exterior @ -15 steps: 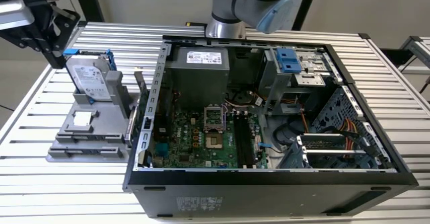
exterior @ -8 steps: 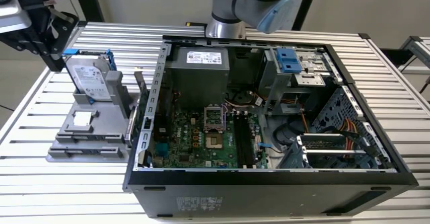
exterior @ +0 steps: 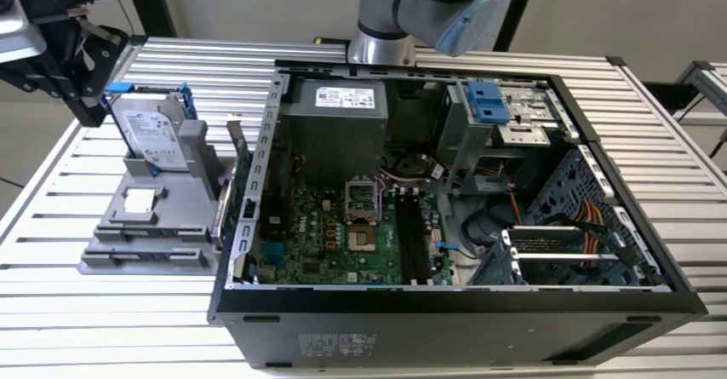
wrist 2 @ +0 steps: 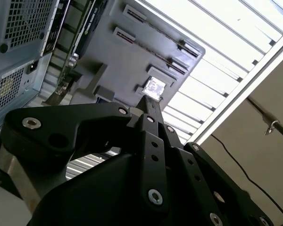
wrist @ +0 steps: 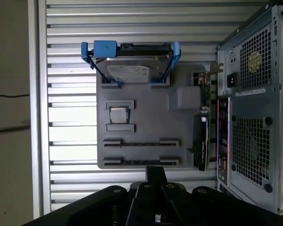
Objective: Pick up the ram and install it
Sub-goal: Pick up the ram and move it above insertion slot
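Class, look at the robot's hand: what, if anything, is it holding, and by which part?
Nothing is held. The hand is shut with nothing between its fingers, well above the grey tray.

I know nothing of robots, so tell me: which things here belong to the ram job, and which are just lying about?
Job: end effector; grey holder it faces; long black slots.
Lying about: blue-framed hard drive; power supply; square chip on the holder.
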Action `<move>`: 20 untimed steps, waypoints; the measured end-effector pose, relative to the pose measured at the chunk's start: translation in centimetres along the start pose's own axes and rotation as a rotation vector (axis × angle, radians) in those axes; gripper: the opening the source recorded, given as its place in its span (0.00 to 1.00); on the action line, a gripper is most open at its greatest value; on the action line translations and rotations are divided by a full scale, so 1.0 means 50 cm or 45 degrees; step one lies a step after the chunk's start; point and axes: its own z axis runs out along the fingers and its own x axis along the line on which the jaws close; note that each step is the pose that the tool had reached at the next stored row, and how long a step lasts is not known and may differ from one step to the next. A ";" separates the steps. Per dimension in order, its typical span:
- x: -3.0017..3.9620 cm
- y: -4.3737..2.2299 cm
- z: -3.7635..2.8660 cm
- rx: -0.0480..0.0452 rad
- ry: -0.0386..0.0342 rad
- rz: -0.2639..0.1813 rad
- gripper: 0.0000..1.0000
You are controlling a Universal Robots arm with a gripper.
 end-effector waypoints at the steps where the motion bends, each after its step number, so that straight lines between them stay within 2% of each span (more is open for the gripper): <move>1: 0.000 -0.002 0.000 0.000 0.0000 0.000 0.00; 20: -0.001 -0.043 -0.001 0.000 0.0008 0.001 0.00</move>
